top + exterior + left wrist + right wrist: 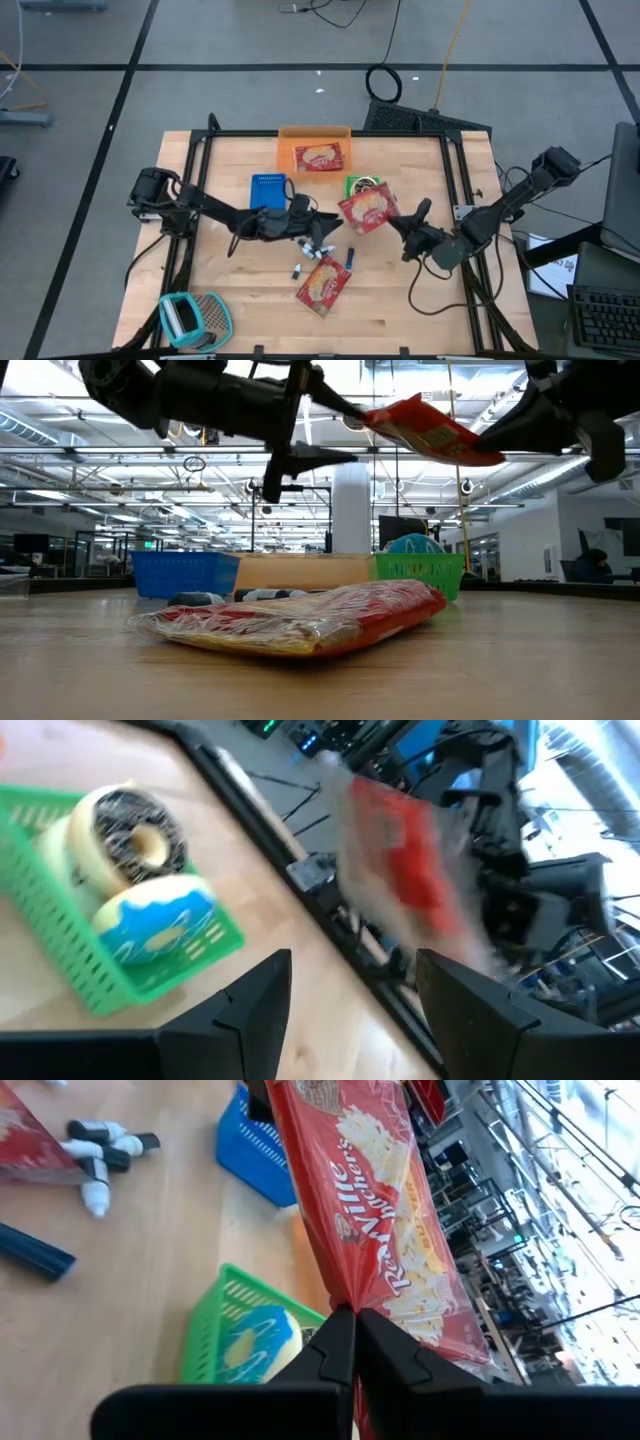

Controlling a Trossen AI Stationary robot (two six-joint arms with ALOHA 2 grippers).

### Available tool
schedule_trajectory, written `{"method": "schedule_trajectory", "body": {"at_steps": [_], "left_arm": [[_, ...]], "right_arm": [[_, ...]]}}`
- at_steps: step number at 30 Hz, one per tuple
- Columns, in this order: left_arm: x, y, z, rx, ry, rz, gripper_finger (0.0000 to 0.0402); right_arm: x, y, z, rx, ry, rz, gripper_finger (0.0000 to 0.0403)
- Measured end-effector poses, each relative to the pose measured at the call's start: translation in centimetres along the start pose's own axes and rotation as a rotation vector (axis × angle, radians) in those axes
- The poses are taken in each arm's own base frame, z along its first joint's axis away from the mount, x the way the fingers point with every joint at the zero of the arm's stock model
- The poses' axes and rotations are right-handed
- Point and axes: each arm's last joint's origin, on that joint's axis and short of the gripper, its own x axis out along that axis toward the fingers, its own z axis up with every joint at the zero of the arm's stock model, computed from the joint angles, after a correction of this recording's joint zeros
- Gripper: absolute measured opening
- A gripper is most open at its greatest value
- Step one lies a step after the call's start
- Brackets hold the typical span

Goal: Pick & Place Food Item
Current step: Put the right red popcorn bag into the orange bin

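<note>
1. My right jaws (400, 222), closed flat on the popcorn packet (364, 209), frame centre, above the counter (240, 300).
2. Left jaws (322, 226) spread, empty, beside it.
3. Packet likely light, floppy, slippery; take its sealed edge.

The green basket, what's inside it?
The green basket holds a dark-sprinkled donut and a blue-iced donut. Anything beneath them is hidden.
</note>
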Motion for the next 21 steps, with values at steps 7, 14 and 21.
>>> {"method": "schedule_trajectory", "body": {"at_steps": [7,14,21], "left_arm": [[1.2,-2.3,1.5,0.047,-0.052,-0.051,0.0216],[2.1,-2.7,2.7,0.067,-0.057,-0.02,0.0216],[2.5,-1.4,3.3,0.061,-0.055,0.062,0.0216]], "right_arm": [[0.7,-0.4,-0.3,-0.004,0.038,-0.024,0.0],[0.9,-0.5,-0.4,-0.002,0.047,-0.031,0.0],[0.8,-0.5,-0.4,-0.018,0.054,-0.048,0.0]]}}
